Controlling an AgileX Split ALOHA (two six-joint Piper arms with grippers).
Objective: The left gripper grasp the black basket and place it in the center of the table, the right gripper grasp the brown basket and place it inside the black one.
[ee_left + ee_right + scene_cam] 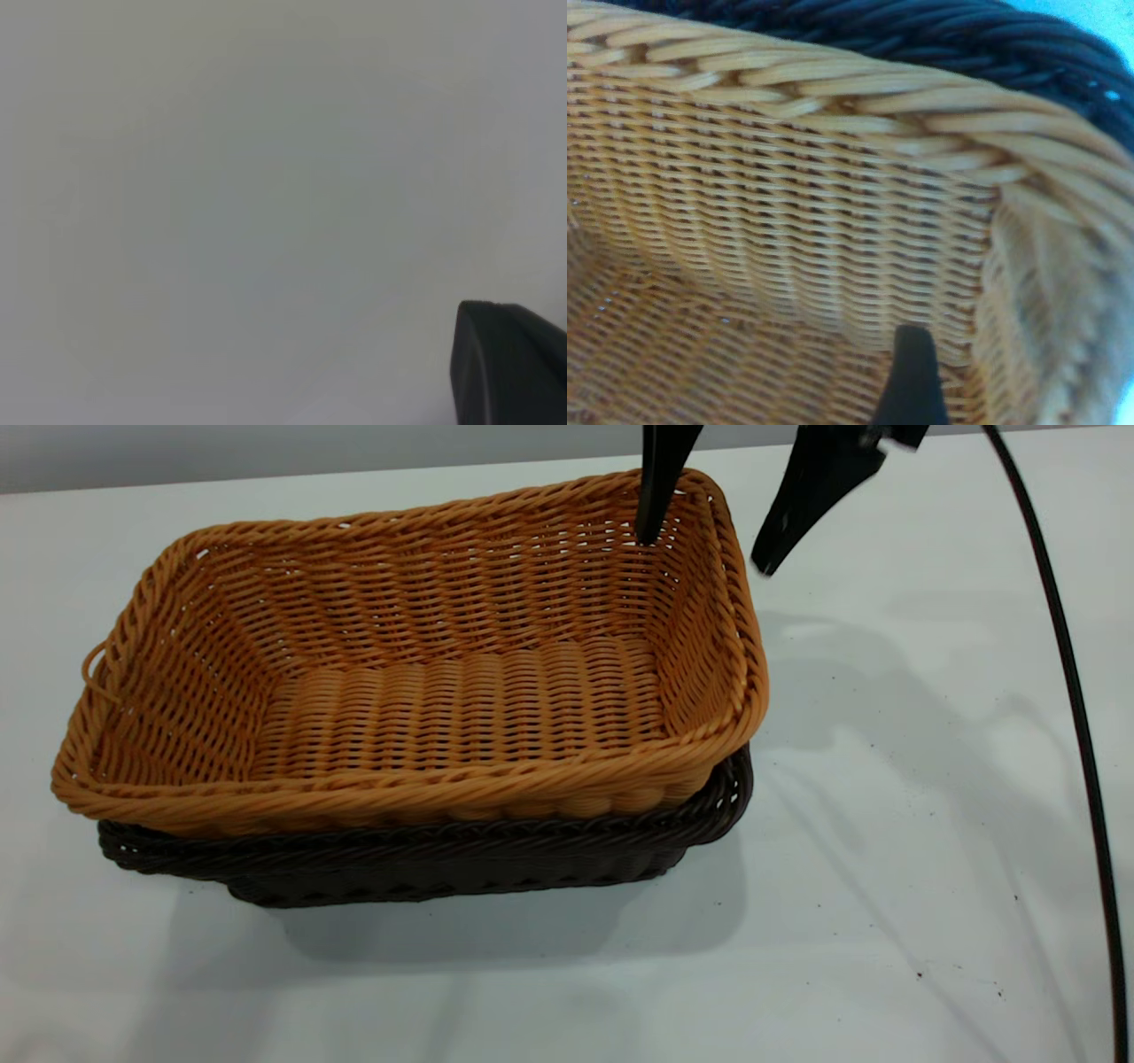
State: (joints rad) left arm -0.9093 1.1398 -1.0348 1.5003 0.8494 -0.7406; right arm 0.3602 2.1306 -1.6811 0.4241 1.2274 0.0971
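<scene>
Orange-tan wicker of the brown basket (443, 691) is seen nested inside the black basket (425, 859), whose dark rim shows below it along the near side and at the right end. Both are set on the table (886, 868), roughly mid-table, long axis running left to right in the exterior view. The right gripper (704, 553) is spread wide across the brown basket's far right corner: one finger is down inside against the inner wall, the other hangs outside, clear of the rim. Nothing is held; the rim lies between the fingers but is not pinched. In the right wrist view the inner finger tip is seen close to the woven wall, with the black basket's rim behind the tan rim. The left gripper (509, 363) is not seen in the exterior view; only one dark finger edge shows in its wrist view over bare surface, so its opening cannot be told, and it is probably parked well away. Placement is judged done. Next move is likely a straight lift out, inner finger clearing the short end wall.
</scene>
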